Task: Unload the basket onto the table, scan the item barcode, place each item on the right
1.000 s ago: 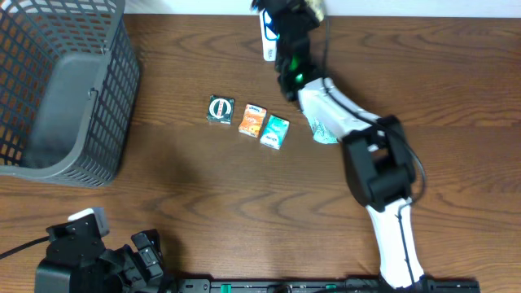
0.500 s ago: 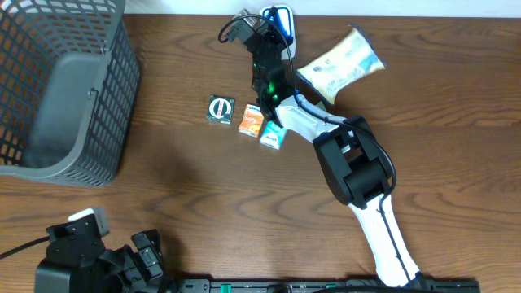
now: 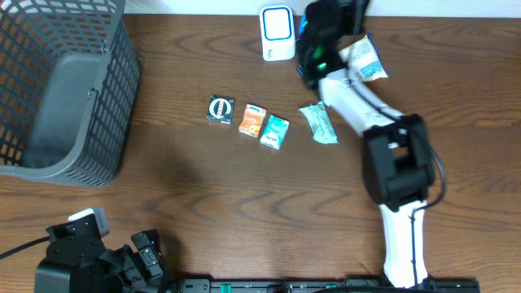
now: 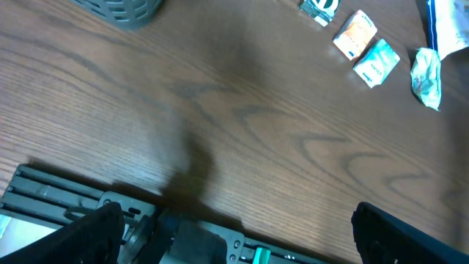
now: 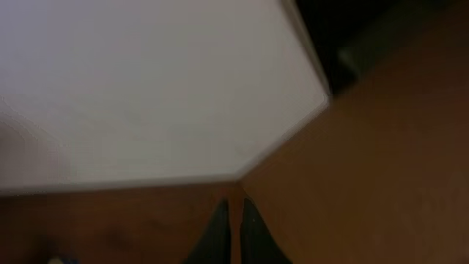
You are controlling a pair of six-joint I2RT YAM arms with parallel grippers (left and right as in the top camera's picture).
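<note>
Jaws of the right gripper (image 3: 330, 16) are closed, overhead, beside the scanner (image 3: 278, 32); the snack bag (image 3: 362, 59) sits just beside that arm, grip unconfirmed. Left wrist: left gripper (image 4: 234, 213) jaws wide over the tabletop (image 4: 220, 110). Right wrist: fingertips (image 5: 218, 227) together under a white surface (image 5: 146, 88). Presenting step, probably; next, barcode toward scanner.

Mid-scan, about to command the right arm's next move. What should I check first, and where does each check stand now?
1. Grip: right gripper is shut. Ok.
2. Item in hand: snack bag sits partly under the right arm; whether it is held, cannot tell.
3. Target: scanner is uncovered, close beside the gripper. Ok.
4. Barcode facing the scanner: cannot tell; the right wrist view shows only a blank white surface.
5. Other arm: left gripper is open, raised at the near edge, away from the items. Ok.
</note>
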